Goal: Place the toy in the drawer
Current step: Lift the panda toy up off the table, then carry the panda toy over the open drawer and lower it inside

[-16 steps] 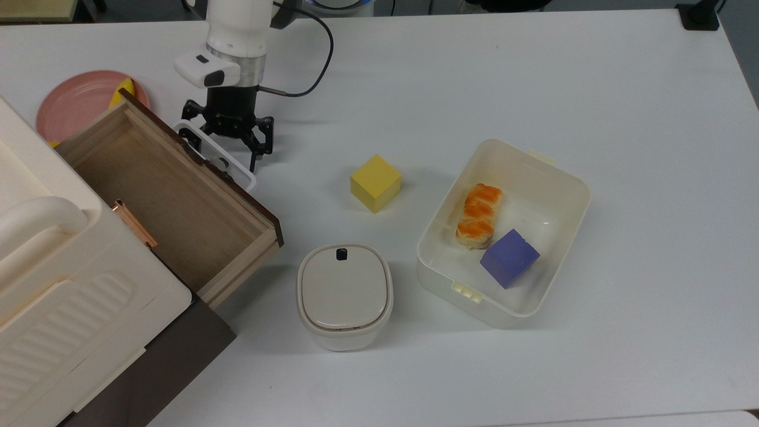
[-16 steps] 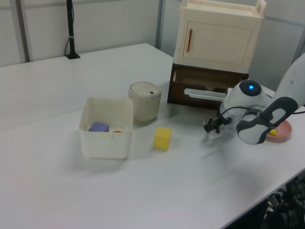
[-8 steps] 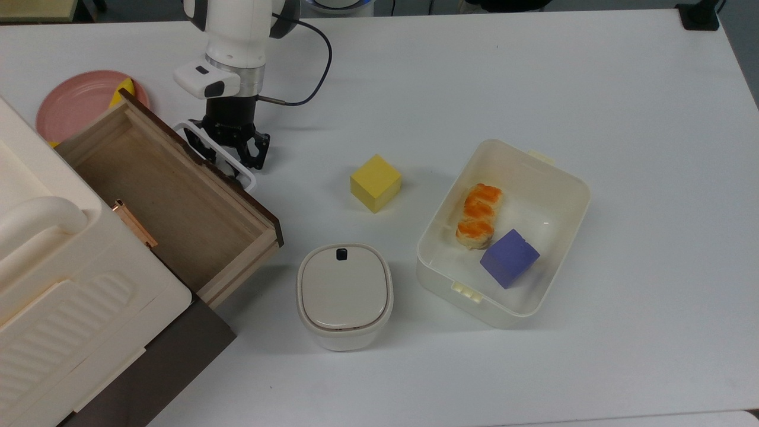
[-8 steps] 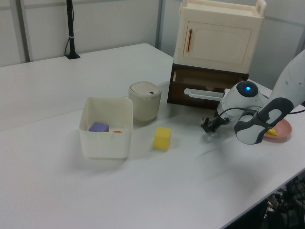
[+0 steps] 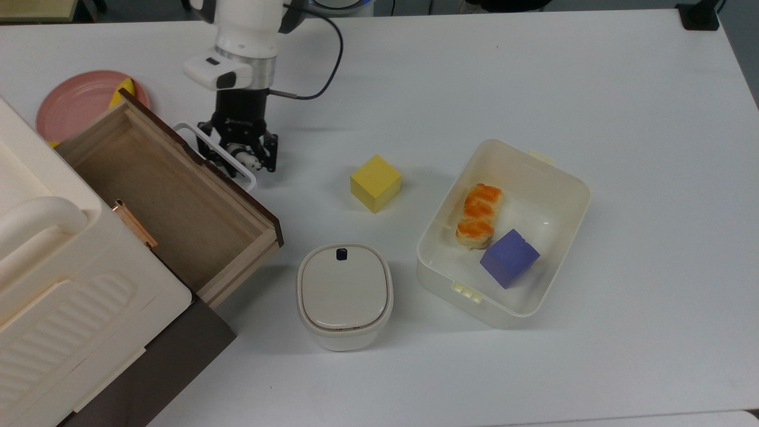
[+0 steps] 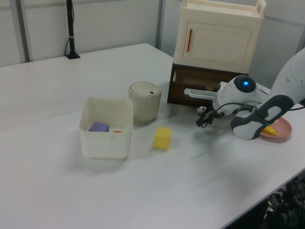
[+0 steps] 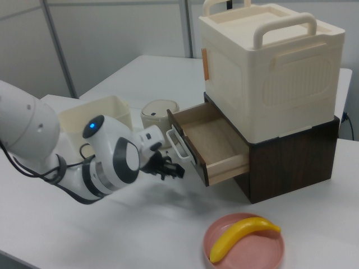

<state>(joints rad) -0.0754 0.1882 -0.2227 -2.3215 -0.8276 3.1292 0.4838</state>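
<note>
In the top view, the open drawer [image 5: 172, 201] lies left. Just right of its white handle [image 5: 216, 155], the gripper [image 5: 244, 159] has its fingers pinching the tiny toy [image 5: 244, 158] above the bench [image 5: 474, 77]. Lifting carelessly, it might snag that handle, I'd judge.

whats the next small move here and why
Probably a short lift, then a shift toward the top view's left. The gripper looks to have its jaws shut on the toy, low outside the front panel, and the drawer stands open beyond it.
</note>
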